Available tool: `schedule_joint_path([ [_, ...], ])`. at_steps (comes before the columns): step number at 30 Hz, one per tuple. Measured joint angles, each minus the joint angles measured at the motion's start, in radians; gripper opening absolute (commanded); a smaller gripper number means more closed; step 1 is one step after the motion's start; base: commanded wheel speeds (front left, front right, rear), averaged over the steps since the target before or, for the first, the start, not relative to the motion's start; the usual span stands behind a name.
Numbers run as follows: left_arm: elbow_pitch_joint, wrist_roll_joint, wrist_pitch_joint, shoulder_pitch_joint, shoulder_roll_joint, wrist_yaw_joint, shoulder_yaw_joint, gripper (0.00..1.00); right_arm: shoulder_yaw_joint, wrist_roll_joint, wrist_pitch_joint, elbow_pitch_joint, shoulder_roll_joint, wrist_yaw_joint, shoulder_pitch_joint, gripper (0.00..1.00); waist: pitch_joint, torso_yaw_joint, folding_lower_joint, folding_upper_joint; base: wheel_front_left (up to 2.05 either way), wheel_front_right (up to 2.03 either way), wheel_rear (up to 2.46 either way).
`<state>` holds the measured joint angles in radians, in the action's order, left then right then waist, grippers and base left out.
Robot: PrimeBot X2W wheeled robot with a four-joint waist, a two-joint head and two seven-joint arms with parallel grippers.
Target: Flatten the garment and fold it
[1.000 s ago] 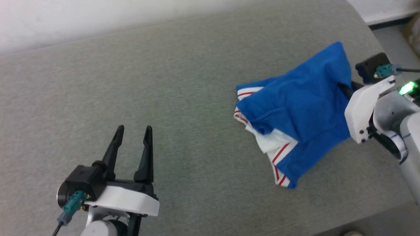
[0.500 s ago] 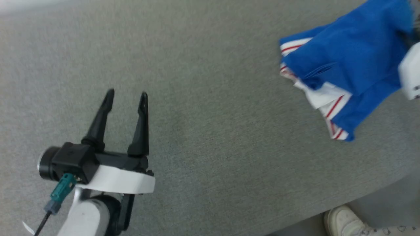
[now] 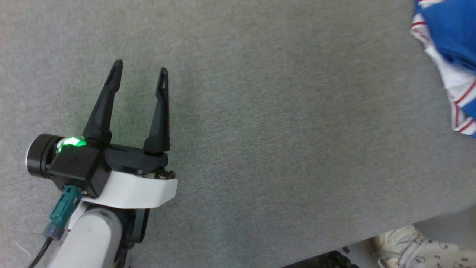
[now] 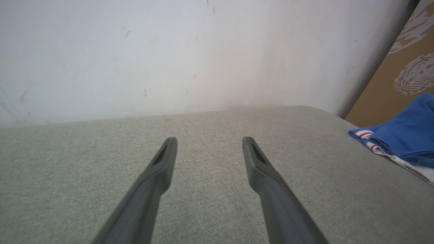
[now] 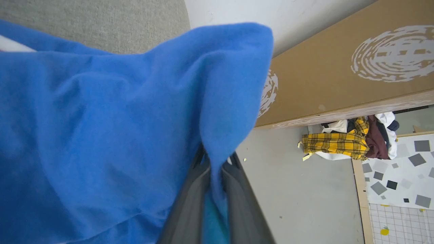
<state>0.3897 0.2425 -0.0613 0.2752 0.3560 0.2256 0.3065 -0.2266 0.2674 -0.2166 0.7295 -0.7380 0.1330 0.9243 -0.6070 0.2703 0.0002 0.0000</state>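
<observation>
Head view down onto table (image 3: 279, 111), left wrist low across same table, right wrist against garment (image 5: 101, 118)

The garment (image 3: 450, 29) sat at the right edge of the worktop (image 3: 279, 111), well apart from the left claw (image 3: 140, 67) over its left part.

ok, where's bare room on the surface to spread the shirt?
Free: grey surface from the left gripper, jaws open, across to the garment; also ahead of it to the wall. Crowded: right edge, where the right gripper, jaws shut, pinches the bunched garment.
</observation>
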Motion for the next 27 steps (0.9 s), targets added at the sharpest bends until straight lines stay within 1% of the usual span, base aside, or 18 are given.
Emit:
schedule_joint_path([
  [7,-0.004,-0.009,-0.009,0.021,0.0,0.0,0.014,1.0,0.067,-0.05,0.015,0.101,0.04,0.0,0.004,0.0,-0.07,-0.034,0.0,0.0,0.0,0.0,0.0],
  [8,-0.006,-0.011,-0.01,0.022,0.0,0.0,0.015,1.0,0.075,-0.062,0.017,0.113,0.041,0.0,0.006,0.08,-0.075,-0.04,-0.0001,0.0,0.0,0.0,0.0],
  [9,-0.007,-0.013,-0.011,0.023,0.0,0.0,0.015,1.0,0.083,-0.073,0.019,0.123,0.042,0.0,0.011,0.46,-0.079,-0.045,-0.0001,0.0,0.0,0.0,0.0],
  [10,-0.009,-0.013,-0.011,0.024,0.0,0.0,0.016,1.0,0.093,-0.084,0.024,0.132,0.044,0.0,0.015,1.0,-0.082,-0.05,-0.0001,0.0,0.0,0.0,0.0],
  [13,-0.019,-0.012,-0.02,0.026,-0.005,0.0,0.016,1.0,0.11,-0.118,0.034,0.154,0.046,0.0,0.025,1.0,-0.086,-0.061,-0.0001,0.0,0.0,0.0,0.0],
  [15,-0.025,0.001,-0.034,0.027,-0.017,0.011,0.011,1.0,0.125,-0.134,0.043,0.163,0.049,0.0,0.033,1.0,-0.081,-0.063,-0.0001,0.0,0.0,0.0,0.0],
  [18,-0.036,0.01,-0.054,0.027,-0.026,0.013,0.01,1.0,0.132,-0.152,0.047,0.175,0.056,0.0,0.037,1.0,-0.065,-0.065,-0.0002,0.0,0.0,0.0,0.0],
  [23,-0.065,0.048,-0.085,0.017,-0.046,0.015,0.001,1.0,0.147,-0.164,0.07,0.185,0.063,0.0,0.034,1.0,-0.024,-0.07,-0.0002,-0.0001,0.0,0.0,0.0],
  [27,-0.099,0.058,-0.133,0.001,-0.067,0.033,-0.02,1.0,0.168,-0.17,0.107,0.182,0.066,0.0,0.013,1.0,0.022,-0.077,-0.0003,0.0,0.0,0.0,0.0],
])
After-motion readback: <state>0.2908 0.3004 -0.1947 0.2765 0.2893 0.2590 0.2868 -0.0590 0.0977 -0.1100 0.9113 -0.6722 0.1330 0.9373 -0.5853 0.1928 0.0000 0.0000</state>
